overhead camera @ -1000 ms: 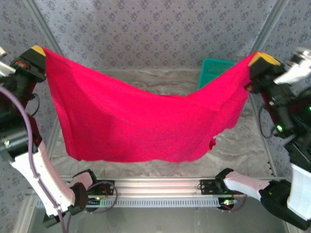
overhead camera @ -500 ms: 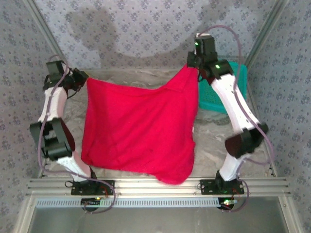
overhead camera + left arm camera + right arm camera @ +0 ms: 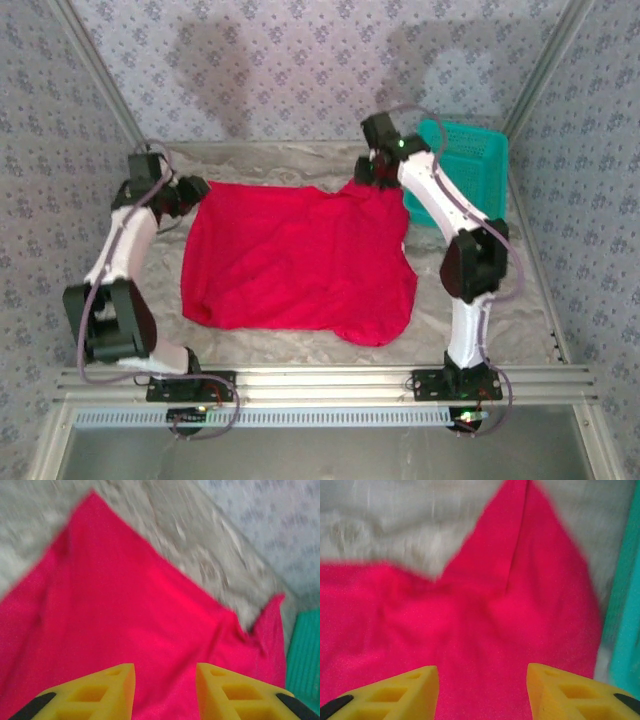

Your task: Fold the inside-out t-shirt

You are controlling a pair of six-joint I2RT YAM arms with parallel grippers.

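My left hand (image 3: 190,190), mid-left, stands parted and empty at the upper-left corner of the inside-out t-shirt (image 3: 295,260), which now lies flat mid-frame on the desk (image 3: 500,295) instead of hanging. Bare desk borders its lower and right edges. My right hand (image 3: 365,175), also parted and empty, hovers at its upper-right corner near the basket (image 3: 470,150).

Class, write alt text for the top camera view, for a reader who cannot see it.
A bright red t-shirt lies spread out on a marbled table, with the left gripper and right gripper at its two far corners. A teal basket stands at the far right.
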